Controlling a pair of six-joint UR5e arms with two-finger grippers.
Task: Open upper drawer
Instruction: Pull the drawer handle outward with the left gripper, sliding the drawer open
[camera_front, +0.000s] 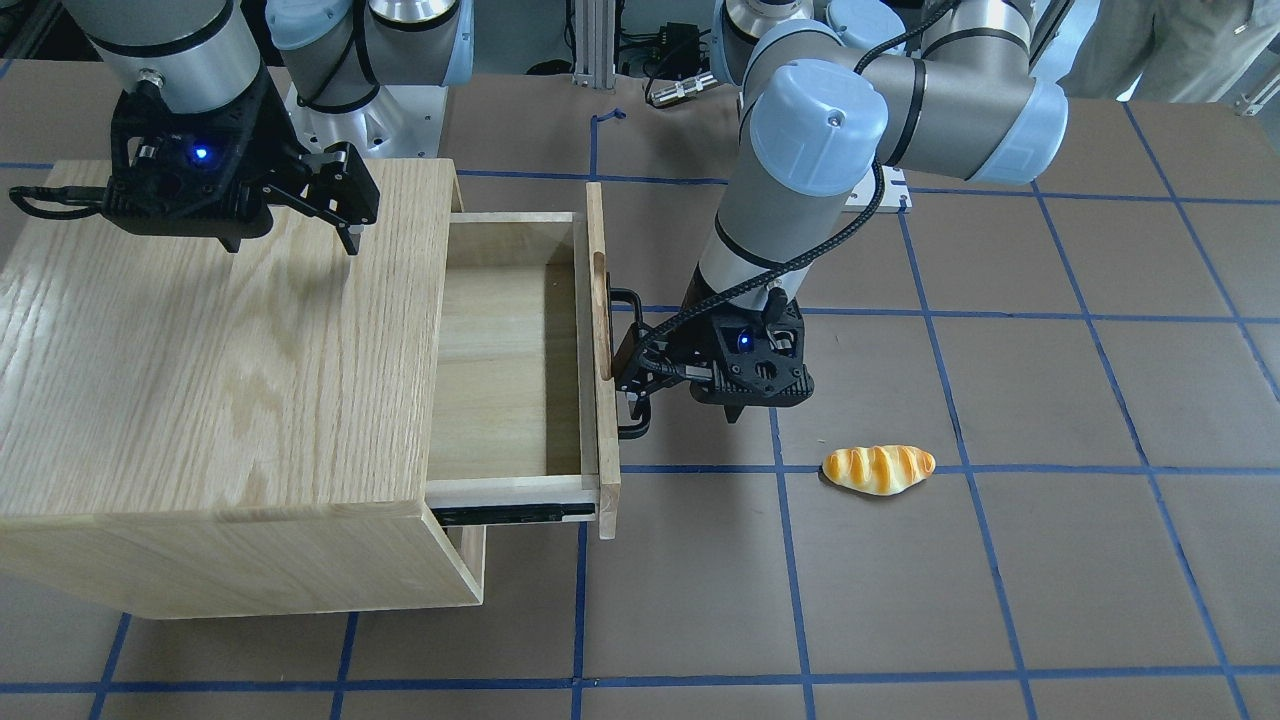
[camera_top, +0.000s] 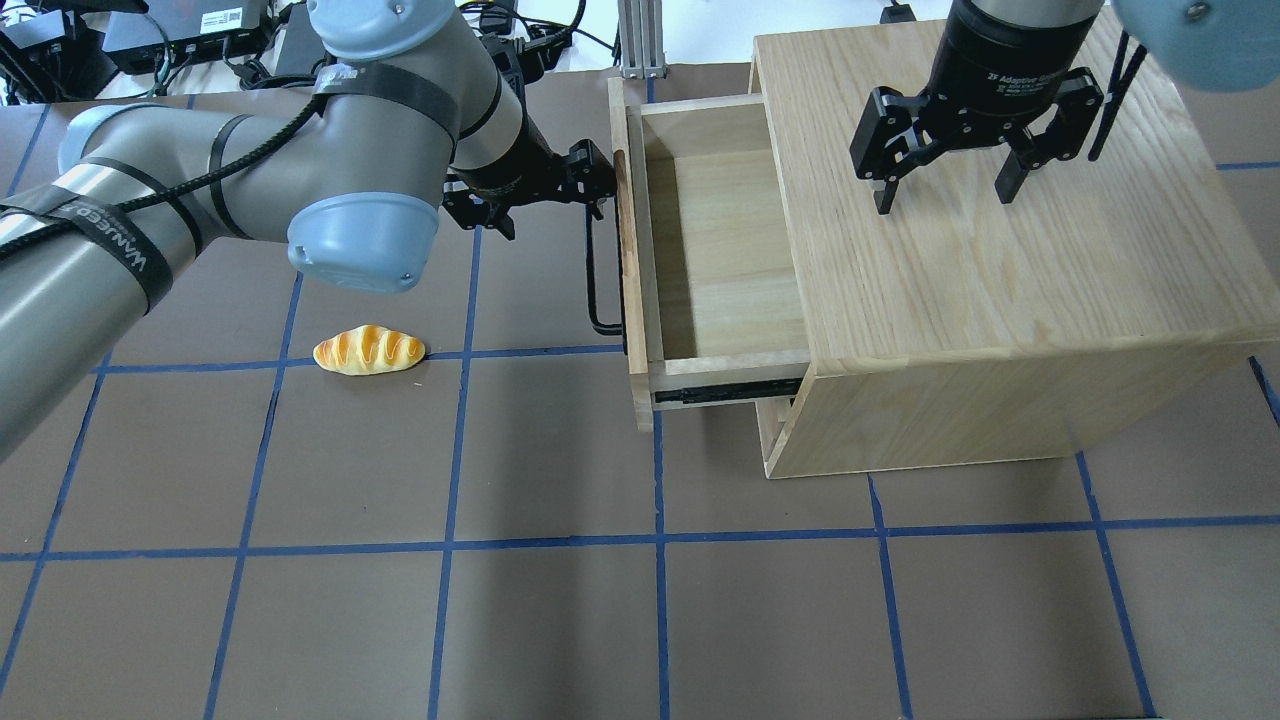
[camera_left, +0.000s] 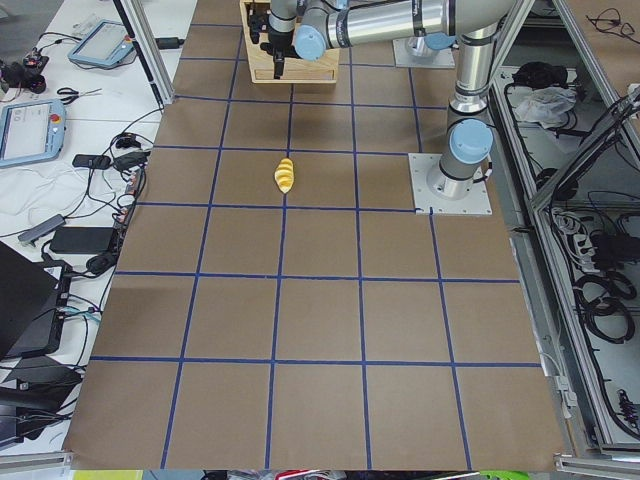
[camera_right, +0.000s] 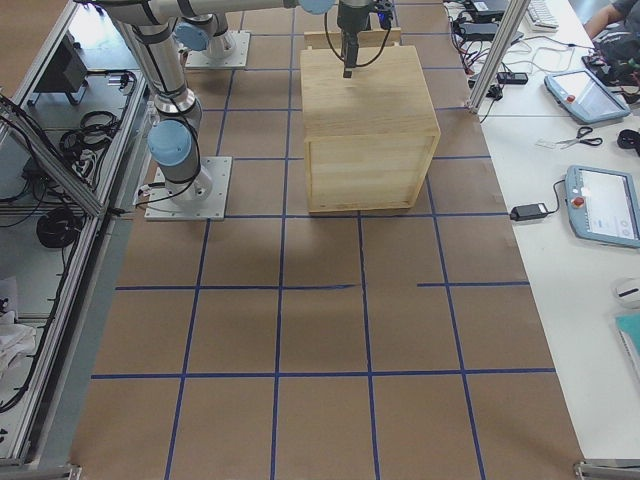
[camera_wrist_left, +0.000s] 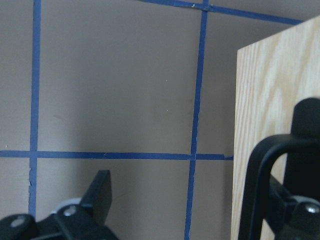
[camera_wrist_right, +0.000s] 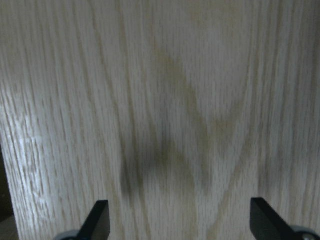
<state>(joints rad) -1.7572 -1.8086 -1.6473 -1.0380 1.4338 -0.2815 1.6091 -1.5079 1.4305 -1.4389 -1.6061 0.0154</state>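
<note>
The upper drawer (camera_front: 500, 370) is pulled well out of the oak cabinet (camera_front: 200, 350), and its inside is empty. Its front panel (camera_top: 630, 250) carries a long black bar handle (camera_top: 592, 270). My left gripper (camera_front: 638, 378) is open at the handle. In the left wrist view the handle's end (camera_wrist_left: 260, 170) lies just inside one finger, and the fingers (camera_wrist_left: 100, 195) stand far apart. My right gripper (camera_top: 940, 195) is open and empty, hovering just above the cabinet's top (camera_wrist_right: 165, 100).
A toy bread roll (camera_front: 878, 468) lies on the brown mat on the handle side of the drawer; it also shows in the overhead view (camera_top: 368, 350). The cabinet (camera_right: 365, 110) stands on the robot's right half of the table. Blue tape lines grid the mat.
</note>
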